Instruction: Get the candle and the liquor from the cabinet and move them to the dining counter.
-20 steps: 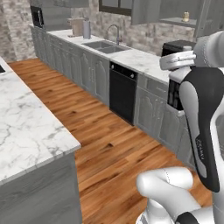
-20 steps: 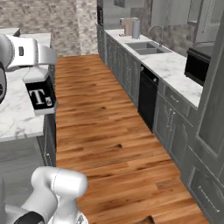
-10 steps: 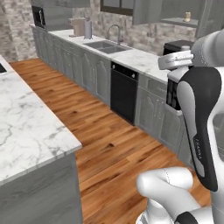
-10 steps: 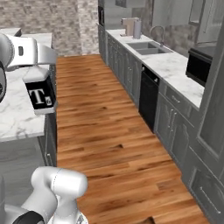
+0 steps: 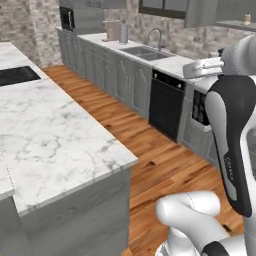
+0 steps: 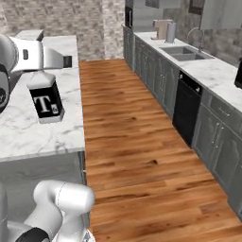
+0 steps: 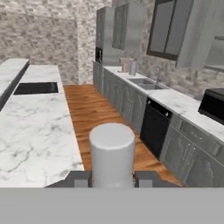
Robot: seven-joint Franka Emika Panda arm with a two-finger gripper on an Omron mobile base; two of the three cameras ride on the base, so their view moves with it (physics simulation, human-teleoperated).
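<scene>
My gripper [image 6: 43, 71] is shut on the neck of the liquor [image 6: 46, 101], a pale square bottle with a black label that hangs upright from the hand. Its grey stopper [image 7: 112, 151] stands between the finger tips [image 7: 78, 178]. The arm partly hides the liquor [image 5: 198, 107] in the left base view. It hangs in the air near the corner of the dining counter [image 5: 60, 140], a white veined marble top [image 6: 28, 127]. A small tan candle [image 5: 245, 19] sits on the shelf of the grey cabinet [image 5: 200, 12] at the upper right.
Across the wood floor [image 6: 137, 142] runs a marble worktop [image 5: 170, 62] with a sink [image 5: 142, 50], a black dishwasher [image 5: 164, 102] and a black microwave [image 7: 212, 105]. A black cooktop [image 7: 37, 88] is set into the dining counter farther along.
The whole picture has shifted: the base has turned left toward the dining counter, which now looms larger. The bottle stays gripped in the hand.
</scene>
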